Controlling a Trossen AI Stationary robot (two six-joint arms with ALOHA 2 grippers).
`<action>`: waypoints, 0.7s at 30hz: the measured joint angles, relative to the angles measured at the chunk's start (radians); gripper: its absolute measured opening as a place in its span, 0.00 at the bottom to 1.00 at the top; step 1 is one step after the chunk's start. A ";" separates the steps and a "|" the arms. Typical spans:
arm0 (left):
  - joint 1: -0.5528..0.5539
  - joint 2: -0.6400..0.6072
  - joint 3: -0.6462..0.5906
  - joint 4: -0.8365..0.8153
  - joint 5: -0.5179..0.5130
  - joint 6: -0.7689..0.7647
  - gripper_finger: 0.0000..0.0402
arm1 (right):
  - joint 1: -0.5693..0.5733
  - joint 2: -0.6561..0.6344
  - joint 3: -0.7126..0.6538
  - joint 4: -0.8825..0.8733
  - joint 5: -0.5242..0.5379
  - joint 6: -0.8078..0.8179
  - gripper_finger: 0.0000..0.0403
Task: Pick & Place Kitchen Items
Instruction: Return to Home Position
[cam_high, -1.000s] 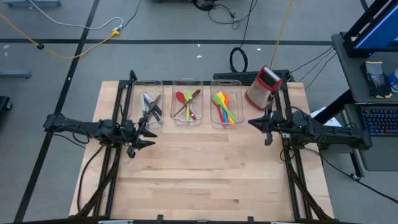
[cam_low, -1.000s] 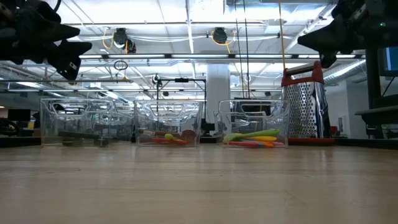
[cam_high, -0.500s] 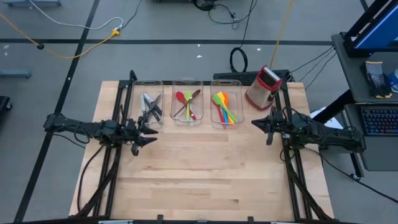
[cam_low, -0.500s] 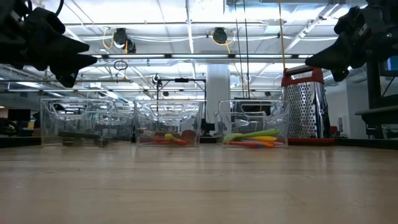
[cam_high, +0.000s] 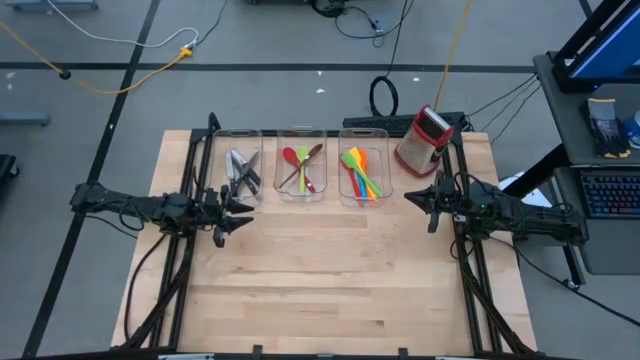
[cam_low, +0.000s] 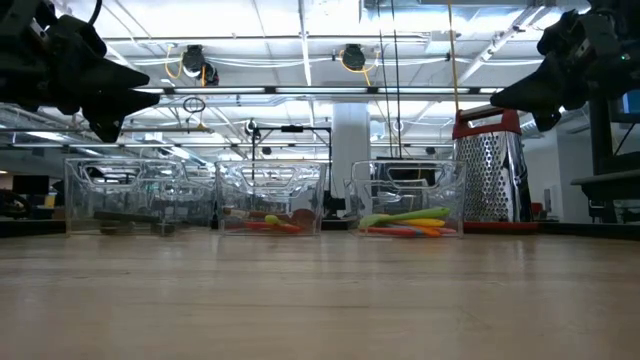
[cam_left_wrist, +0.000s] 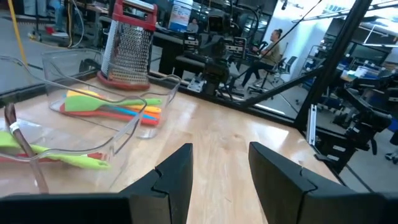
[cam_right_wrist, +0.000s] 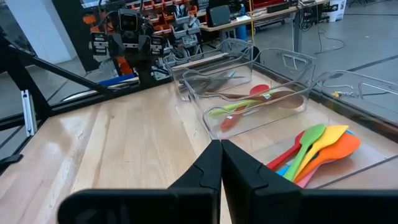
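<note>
The kitchen items lie in three clear bins along the table's far edge. Steel black-handled knives (cam_high: 240, 170) fill the left bin. Red and green spoons (cam_high: 300, 168) lie in the middle bin. Green, yellow and orange spatulas (cam_high: 362, 174) lie in the right bin (cam_right_wrist: 348, 163). My left gripper (cam_high: 243, 214) hangs level above the table's left side, just near of the left bin; it is open and empty (cam_left_wrist: 221, 168). My right gripper (cam_high: 408, 197) hangs level at the right side, near the grater, shut on nothing (cam_right_wrist: 221, 165).
A red-and-steel box grater (cam_high: 424, 140) stands upright at the far right corner, beside the right bin. Black frame rails (cam_high: 190, 180) run along both table sides under the arms. Bare wood (cam_high: 330, 270) spreads across the middle and near half of the table.
My right gripper has sunk a little and drawn back toward the table's right edge, tipping to level. My left gripper has stayed in place but turned, its fingers swinging slightly toward the far edge. Neither has opened or shut. The items have not moved.
</note>
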 joint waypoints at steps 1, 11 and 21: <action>0.000 0.000 0.000 0.000 0.000 -0.002 0.40 | 0.000 0.000 0.000 0.000 0.000 0.000 0.00; 0.000 0.000 0.000 0.001 0.000 0.007 0.40 | 0.000 0.000 0.000 0.000 0.000 0.000 0.00; 0.000 0.000 0.000 0.001 0.001 0.008 0.40 | 0.000 0.000 0.000 0.000 0.000 0.000 0.00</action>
